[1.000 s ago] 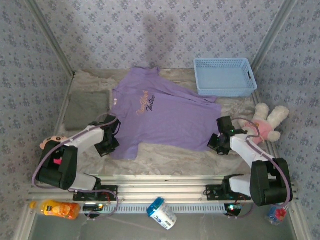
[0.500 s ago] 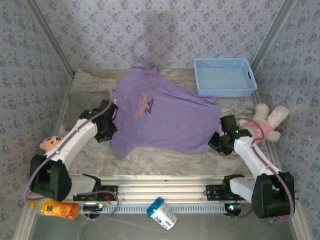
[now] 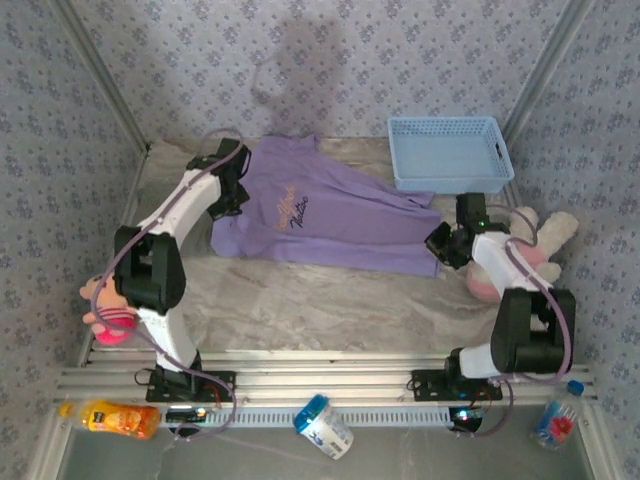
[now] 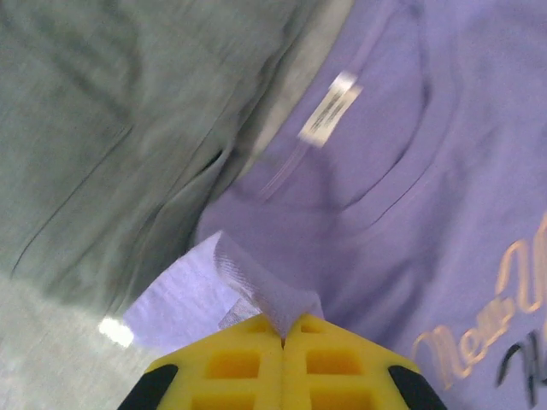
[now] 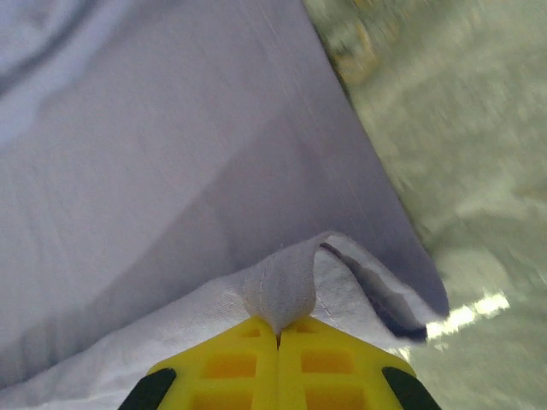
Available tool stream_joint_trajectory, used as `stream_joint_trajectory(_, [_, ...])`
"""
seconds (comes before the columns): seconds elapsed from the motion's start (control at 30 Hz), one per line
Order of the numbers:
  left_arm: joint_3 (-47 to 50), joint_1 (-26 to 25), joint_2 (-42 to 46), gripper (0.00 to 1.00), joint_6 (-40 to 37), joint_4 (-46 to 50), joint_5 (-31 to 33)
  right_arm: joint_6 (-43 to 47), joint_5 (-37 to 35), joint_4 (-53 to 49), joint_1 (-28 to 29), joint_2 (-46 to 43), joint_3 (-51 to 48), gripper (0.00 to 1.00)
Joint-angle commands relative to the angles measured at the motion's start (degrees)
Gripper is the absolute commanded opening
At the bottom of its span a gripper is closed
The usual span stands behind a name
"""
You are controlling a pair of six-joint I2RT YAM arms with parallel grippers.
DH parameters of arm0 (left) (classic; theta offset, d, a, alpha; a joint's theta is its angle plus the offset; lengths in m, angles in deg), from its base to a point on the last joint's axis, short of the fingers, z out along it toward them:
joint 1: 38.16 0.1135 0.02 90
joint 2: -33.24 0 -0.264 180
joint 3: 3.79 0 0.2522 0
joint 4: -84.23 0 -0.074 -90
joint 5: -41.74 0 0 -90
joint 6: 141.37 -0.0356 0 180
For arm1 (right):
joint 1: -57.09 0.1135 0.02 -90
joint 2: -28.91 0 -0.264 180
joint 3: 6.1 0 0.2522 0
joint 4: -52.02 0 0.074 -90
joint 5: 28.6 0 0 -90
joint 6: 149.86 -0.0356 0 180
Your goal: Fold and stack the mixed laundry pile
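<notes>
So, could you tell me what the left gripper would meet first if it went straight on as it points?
Probably more of the lavender T-shirt that the left gripper pinches; depth is unclear.

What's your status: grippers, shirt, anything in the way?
Left gripper shut on purple T-shirt; right gripper likewise. Gray garment alongside; basket nearby.

Soft, even light; wrist views blurred, perhaps by motion, small glare spots

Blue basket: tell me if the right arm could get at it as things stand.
Probably not yet. The basket sits close beyond the right claw with nothing between them, but that claw is shut on the purple T-shirt at its edge, so it would have to let go first.
</notes>
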Motion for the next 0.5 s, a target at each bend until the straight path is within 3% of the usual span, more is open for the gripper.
stream_joint_trajectory(0.0, [-10.1,0.5,-6.8,0.01,-3.0,3.0,1.3,0.7,-2.0,1.5,-0.7,5.1,5.1,0.00])
stream_joint_trajectory(0.07, [-15.8,0.9,-11.6,0.04,-4.0,4.9,0.7,0.2,-2.7,2.5,-0.9,8.1,6.5,0.02])
stream_joint_trajectory(0.1, [-19.4,1.3,-14.1,0.16,-4.1,6.3,-0.1,0.1,-2.2,3.4,-1.2,9.9,7.3,0.09])
stream_joint_trajectory(0.13, [-22.6,1.6,-16.4,0.55,-4.1,8.2,-0.7,0.1,-1.7,4.2,-1.7,11.6,8.3,0.20])
stream_joint_trajectory(0.17, [-25.4,1.9,-18.3,0.77,-4.0,10.1,-0.7,0.2,-1.3,4.3,-2.1,12.9,9.4,0.30])
stream_joint_trajectory(0.23, [-29.8,2.0,-20.8,0.99,-5.2,12.3,-1.3,1.5,-1.4,5.2,-2.7,14.7,11.6,0.43])
stream_joint_trajectory(0.3, [-30.7,1.9,-20.7,1.00,-6.4,11.8,-3.0,2.4,-2.7,5.1,-2.4,14.7,12.8,0.49])
stream_joint_trajectory(0.47, [-25.5,0.8,-16.2,0.98,-9.4,9.4,-6.9,4.5,-4.2,3.8,-0.5,10.8,10.5,0.48])
